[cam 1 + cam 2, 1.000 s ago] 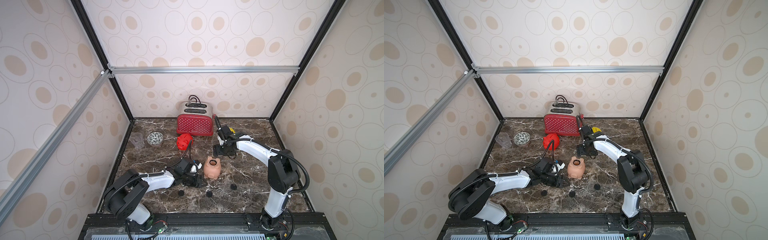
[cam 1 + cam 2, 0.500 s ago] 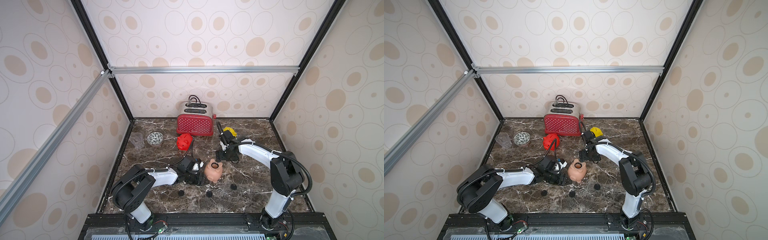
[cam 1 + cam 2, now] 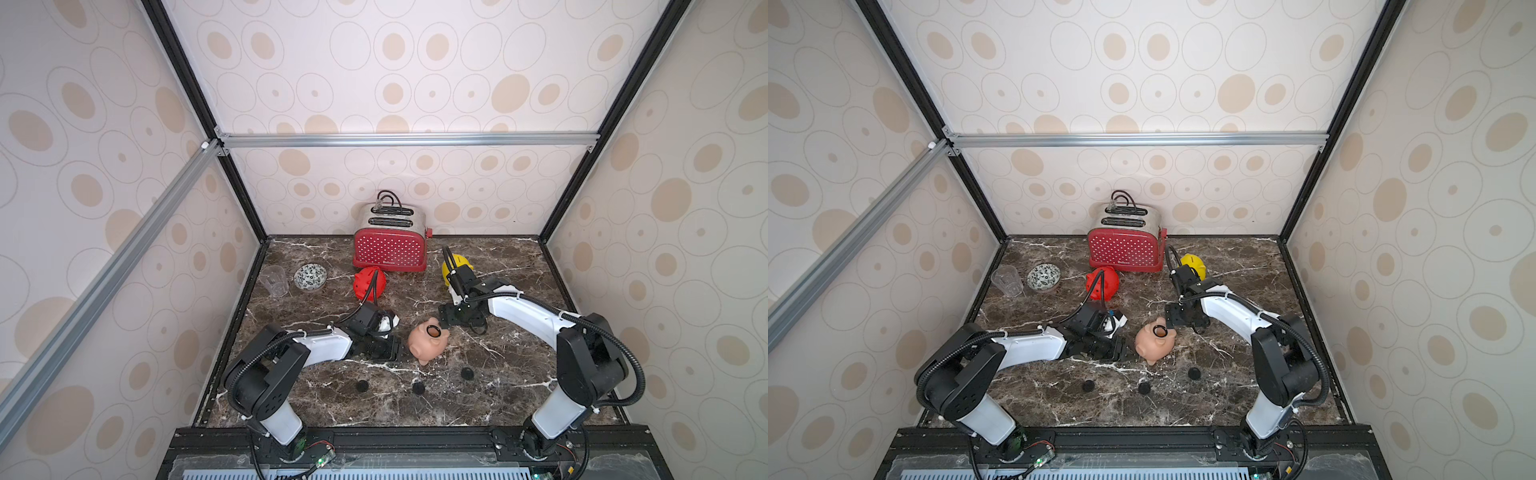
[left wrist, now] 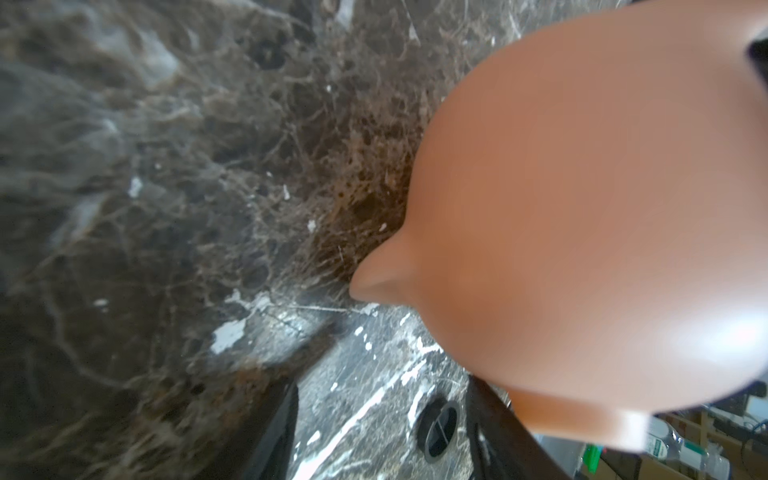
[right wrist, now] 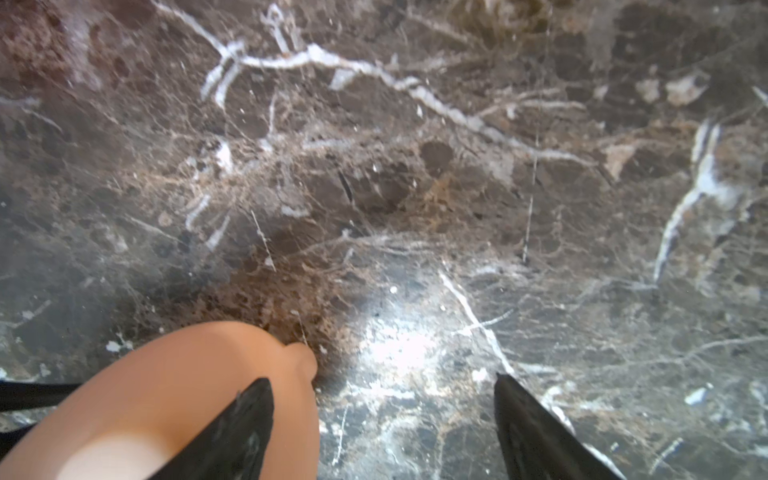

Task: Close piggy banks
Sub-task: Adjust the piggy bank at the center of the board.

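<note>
Two white-and-black arms over one dark marble table (image 3: pixel 511 399), enclosed by spotted panels. On one side, left arm (image 3: pixel 324 347) low along the marble, with left gripper (image 3: pixel 398 350) just beside the peach-pink piggy bank (image 3: pixel 428 345). Jaws parted, with only bare marble and one black plug between them in the left wrist view. One finger (image 4: pixel 494 419) against the pig's flank, contact not resolvable. From the opposite side, right arm (image 3: pixel 523 316) extended toward the same pig, with right gripper (image 3: pixel 444 322) at its far edge. Jaws wide apart over bare marble in the right wrist view, nothing held, one finger (image 5: pixel 241 419) overlapping the pig's body. At the back wall, red polka-dot toaster (image 3: pixel 390 249), cord coiled on top. Near table centre, between both grippers, the peach-pink piggy bank on its back, round black-rimmed belly hole facing up. In front of the toaster, red piggy bank (image 3: pixel 365 281), crossed by a black cable. Beside the toaster's lever end, yellow piggy bank (image 3: pixel 459 262), half hidden behind the right wrist. Near the wall on the left arm's side, patterned bowl (image 3: pixel 310 277) and clear glass (image 3: pixel 275 280) side by side. On the near marble, three round black plugs (image 3: pixel 418 388) loose in a row.
</note>
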### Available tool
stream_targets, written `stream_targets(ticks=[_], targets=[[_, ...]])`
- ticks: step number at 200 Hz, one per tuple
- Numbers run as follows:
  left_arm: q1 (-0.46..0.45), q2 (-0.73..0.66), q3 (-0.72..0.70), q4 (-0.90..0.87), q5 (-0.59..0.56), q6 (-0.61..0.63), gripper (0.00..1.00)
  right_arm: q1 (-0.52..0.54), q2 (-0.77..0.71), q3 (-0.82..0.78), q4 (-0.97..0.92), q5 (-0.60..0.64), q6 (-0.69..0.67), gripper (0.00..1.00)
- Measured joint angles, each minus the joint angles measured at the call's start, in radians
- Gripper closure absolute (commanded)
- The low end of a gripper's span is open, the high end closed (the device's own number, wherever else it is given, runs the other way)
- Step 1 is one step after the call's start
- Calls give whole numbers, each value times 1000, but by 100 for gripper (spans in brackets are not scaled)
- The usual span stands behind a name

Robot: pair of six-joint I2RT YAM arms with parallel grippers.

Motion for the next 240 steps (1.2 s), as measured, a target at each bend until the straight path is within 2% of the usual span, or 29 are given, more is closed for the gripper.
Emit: stream_targets(ticks=[52,78,177,204,240], targets=[[23,31,48,-39,-3,19,34,-4,-70,-68,-11,27,2,13],[39,45,71,-45,-12,26,32,-5,-82,-76,-33,42,0,0],[89,84,146,-80,-43,58,32,12,-169,-133,-91,0,-20,0],[90,38,147,-139,-69,82,32,-3,-195,-133,-99,11,-21,0],[90,-129,104,-202,-87,109,35,-44,-185,-96,-117,38,-23,0]])
